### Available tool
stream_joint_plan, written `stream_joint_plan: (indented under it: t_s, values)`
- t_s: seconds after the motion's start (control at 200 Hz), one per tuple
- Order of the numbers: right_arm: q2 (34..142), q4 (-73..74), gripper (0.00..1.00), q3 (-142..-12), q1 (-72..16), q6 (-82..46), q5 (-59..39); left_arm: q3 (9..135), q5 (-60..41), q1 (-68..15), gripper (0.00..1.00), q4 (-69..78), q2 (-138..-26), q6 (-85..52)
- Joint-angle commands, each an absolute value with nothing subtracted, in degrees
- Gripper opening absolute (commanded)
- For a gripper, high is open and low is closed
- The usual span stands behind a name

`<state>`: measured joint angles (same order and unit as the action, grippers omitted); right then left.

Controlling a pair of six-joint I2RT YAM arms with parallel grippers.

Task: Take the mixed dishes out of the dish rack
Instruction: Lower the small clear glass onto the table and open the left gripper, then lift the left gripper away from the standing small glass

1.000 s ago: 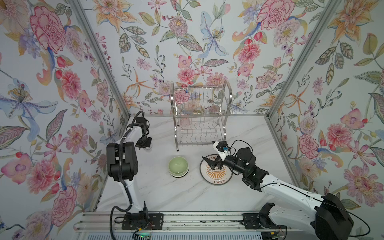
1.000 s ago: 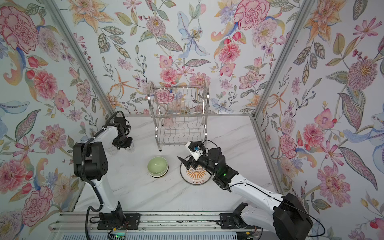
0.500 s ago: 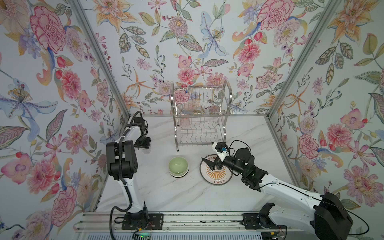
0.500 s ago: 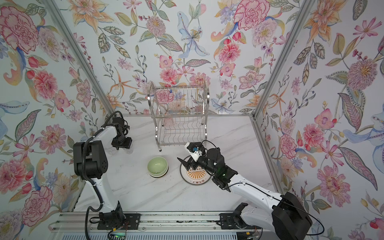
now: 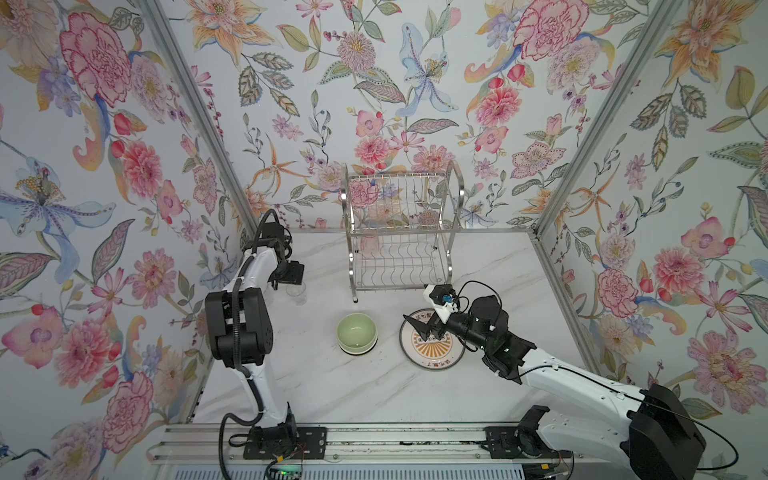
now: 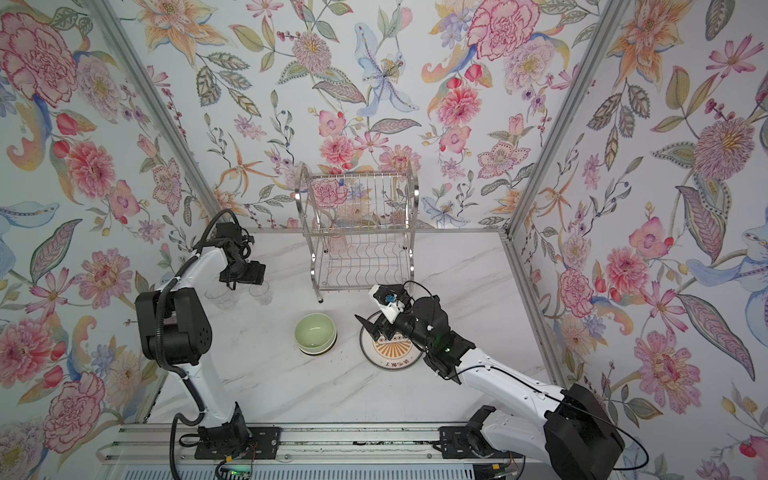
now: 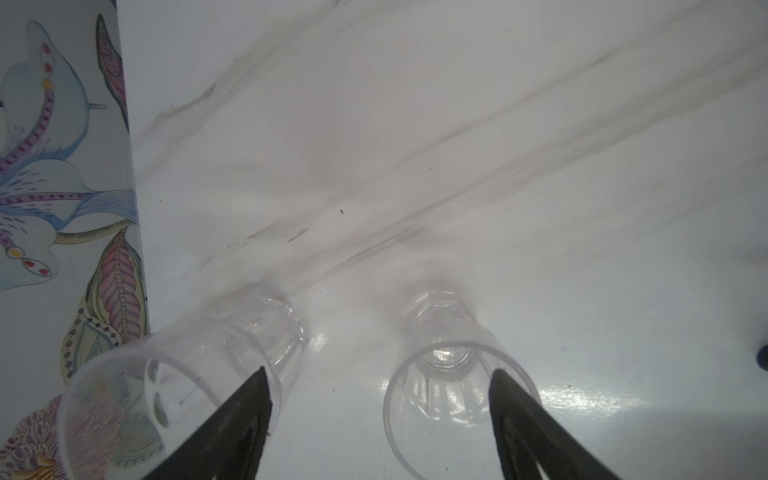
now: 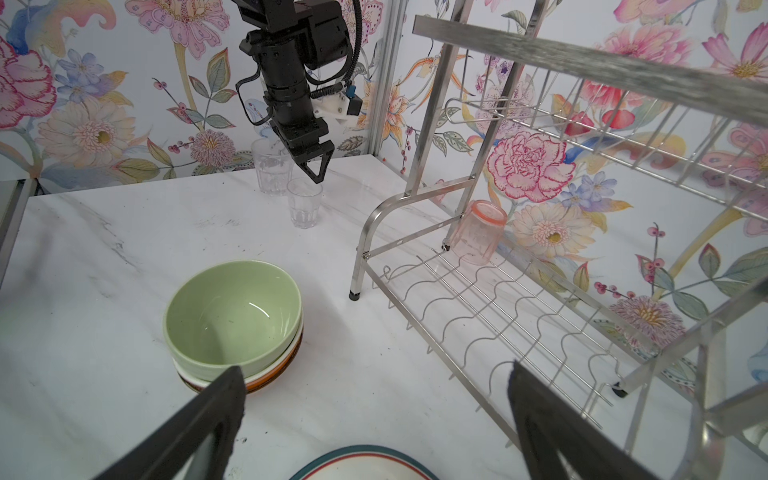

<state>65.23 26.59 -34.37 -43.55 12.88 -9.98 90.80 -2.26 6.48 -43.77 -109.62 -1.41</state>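
Open go the left fingers [image 7: 241,415], letting the clear cup [image 7: 453,374] stand free on the counter [image 8: 104,249] beside a taller glass [image 8: 270,170]. And the right fingers [image 8: 199,415] gape wide, gripping nothing, over the sunburst plate [image 5: 436,349]. Only the pink cup [image 8: 478,232] looks left in the dish rack [image 8: 582,58]. It sits upside down, axis vertical, on the lower tier at the end toward the left arm [image 5: 257,266], which I judge the nearer reach.

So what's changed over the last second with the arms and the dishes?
The left gripper has opened and apparently let go of the small clear cup, which stands on the marble table beside the taller clear glass. The right gripper stayed open over the rim of the sunburst plate. The green bowl, the plate and the pink cup in the dish rack have not moved.
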Motion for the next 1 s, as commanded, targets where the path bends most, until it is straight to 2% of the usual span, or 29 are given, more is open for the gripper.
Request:
stream_joint_plan:
  t_s: [0.0, 0.125, 0.31, 0.455, 0.621, 0.771, 0.996]
  values:
    - [65.04, 27.83, 0.99, -33.49, -44.08, 12.66, -9.58, 92.02, -2.67, 6.57, 0.85, -44.02, -106.07, -2.46]
    - [65.72, 29.36, 0.99, -33.40, -44.07, 12.09, -9.58, 91.99, -1.98, 6.13, 0.85, -44.58, -103.14, -2.99]
    - [68.77, 29.59, 0.99, -35.24, -44.07, 12.21, -8.53, 88.19, -6.87, 5.97, 0.84, -40.48, -95.13, -5.17]
    - [71.81, 32.40, 0.99, -36.53, -43.95, 13.24, -8.99, 83.93, -12.21, 5.40, 0.89, -35.66, -86.88, -5.98]
    - [76.74, 38.12, 0.99, -37.55, -43.02, 14.27, -10.88, 75.15, -18.21, 4.25, 0.99, -27.03, -76.46, -5.17]
    - [81.50, 40.98, 0.99, -40.01, -41.70, 15.33, -12.49, 64.48, -25.68, 3.16, 0.99, -17.80, -66.17, -3.47]
    - [88.29, 40.03, 0.99, -46.48, -40.72, 17.88, -13.36, 49.34, -27.50, -0.50, 0.99, -5.26, -53.32, -3.08]
